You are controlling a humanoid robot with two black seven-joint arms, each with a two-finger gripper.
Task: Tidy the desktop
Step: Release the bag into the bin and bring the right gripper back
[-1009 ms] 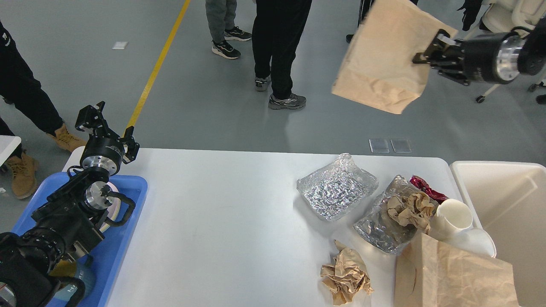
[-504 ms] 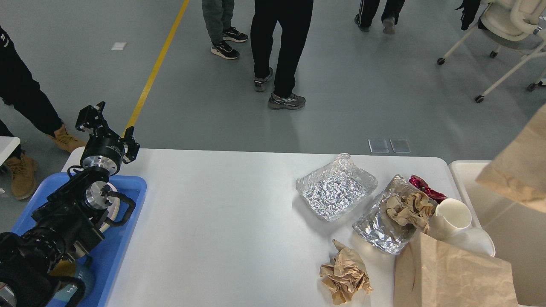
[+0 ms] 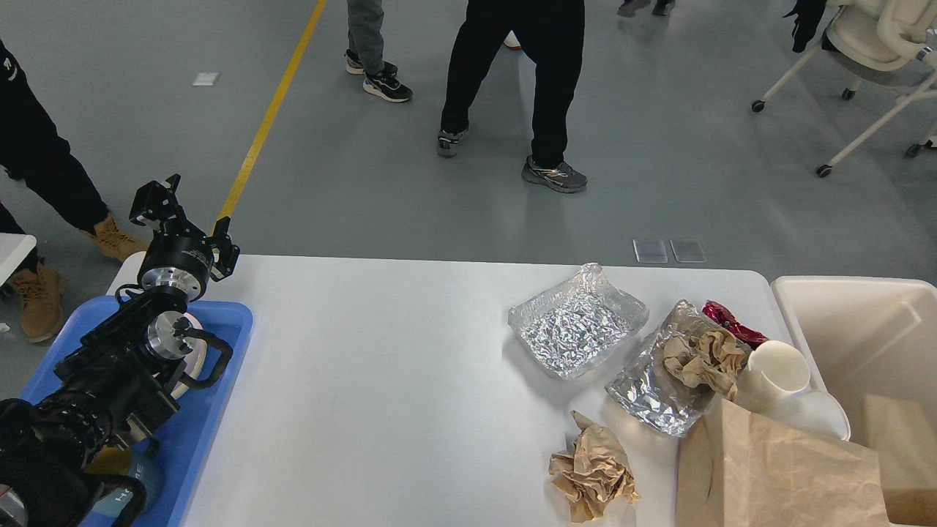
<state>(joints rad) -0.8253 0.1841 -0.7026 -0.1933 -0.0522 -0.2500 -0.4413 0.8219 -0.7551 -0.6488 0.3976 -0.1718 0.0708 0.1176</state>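
Observation:
The white desktop (image 3: 381, 380) fills the middle of the head view. On its right part lie an empty foil tray (image 3: 578, 322), a second foil tray (image 3: 659, 388) holding crumpled brown paper, a loose crumpled paper ball (image 3: 593, 476), a red wrapper (image 3: 732, 323), a tipped white cup (image 3: 777, 372) and a brown paper bag (image 3: 776, 476) at the front edge. My left gripper (image 3: 189, 217) hangs open and empty over the table's far left corner, above the blue tray (image 3: 219, 410). My right gripper is out of view.
A cream bin (image 3: 842, 322) stands against the table's right end, with a brown paper bag (image 3: 897, 454) lying inside it. The blue tray holds a white dish under my left arm. People stand on the floor beyond the table, and a wheeled chair (image 3: 871, 44) is at the far right.
The brown paper bag that my right gripper held high at the upper right went right and down and now lies in the bin. The right arm has left the view. My left arm has not moved.

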